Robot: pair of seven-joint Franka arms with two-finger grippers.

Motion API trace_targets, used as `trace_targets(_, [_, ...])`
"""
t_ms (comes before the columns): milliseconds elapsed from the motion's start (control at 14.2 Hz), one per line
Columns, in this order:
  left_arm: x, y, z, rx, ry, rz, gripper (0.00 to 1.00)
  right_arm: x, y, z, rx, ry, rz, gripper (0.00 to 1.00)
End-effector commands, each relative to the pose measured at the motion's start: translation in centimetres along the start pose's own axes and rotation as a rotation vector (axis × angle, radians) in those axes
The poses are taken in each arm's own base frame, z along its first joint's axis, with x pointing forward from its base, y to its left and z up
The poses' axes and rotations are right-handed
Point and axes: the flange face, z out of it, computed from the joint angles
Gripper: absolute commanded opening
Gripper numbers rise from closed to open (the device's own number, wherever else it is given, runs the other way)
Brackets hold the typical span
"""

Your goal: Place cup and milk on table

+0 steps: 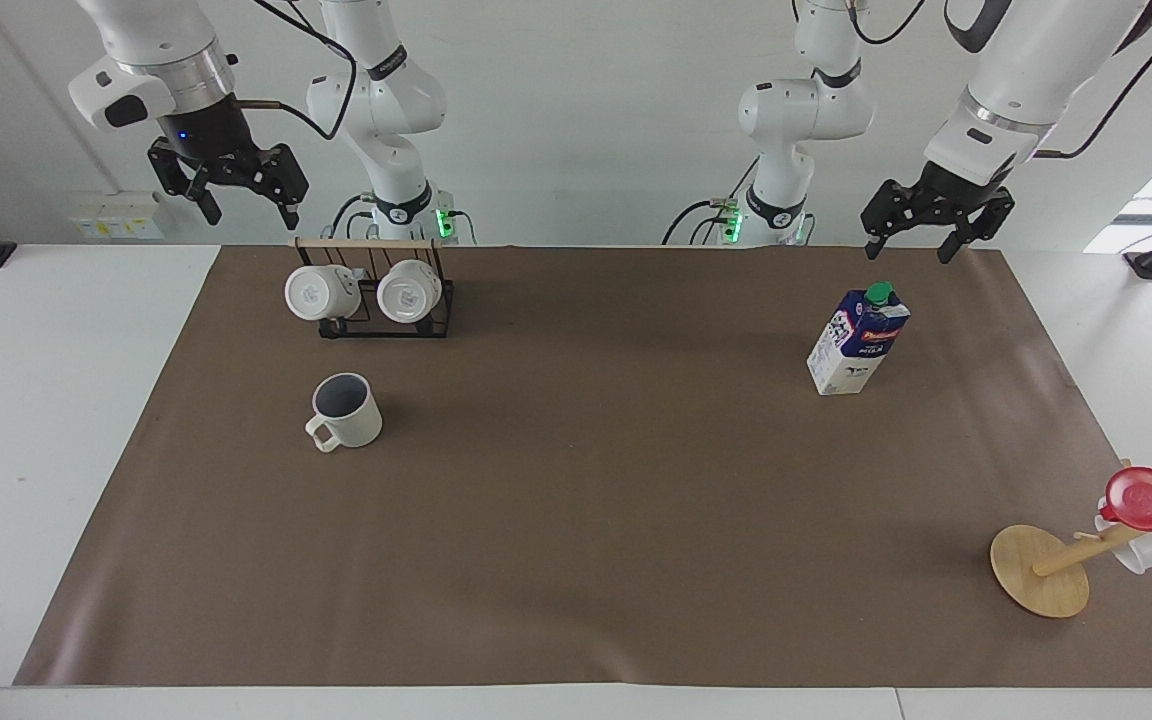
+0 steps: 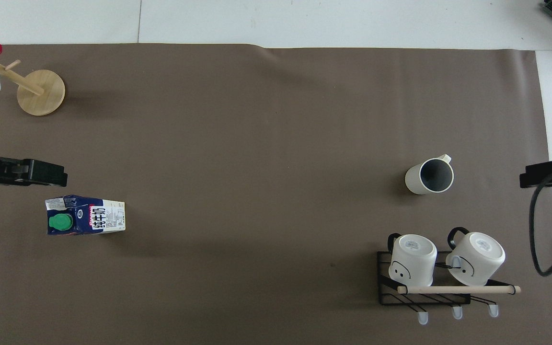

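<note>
While both grippers hang in the air with jaws spread and holding nothing, the glazed cream cup [image 1: 345, 411] with its dark inside stands upright on the matte brown sheet of the worktop [image 1: 576, 560], just farther from the robots than the black wire rack [image 1: 386, 310]. Below the left gripper [image 1: 921, 245], the boxy blue-and-white milk [image 1: 858, 339] carton stands green-capped; the right gripper [image 1: 248, 212] hangs off to the side, well apart from the cup.

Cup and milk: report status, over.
Left gripper and right gripper open, raised, holding nothing. Cup and milk upright on the table. Nothing in the way.
</note>
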Motion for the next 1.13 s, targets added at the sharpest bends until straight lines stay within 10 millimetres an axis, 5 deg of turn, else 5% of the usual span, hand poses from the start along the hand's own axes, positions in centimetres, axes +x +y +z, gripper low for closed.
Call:
trace_targets(0, [-0.27,-0.36,-0.70,-0.014,-0.002,0.000,1.00,-0.10,0.21,0.19,-0.002,0.007,-0.007,1.00])
trace_targets(1056, [-0.29,-0.36,-0.69,-0.014,-0.003,0.000,1.00,-0.12,0.62,0.18,-0.029,0.009,-0.005,1.00])
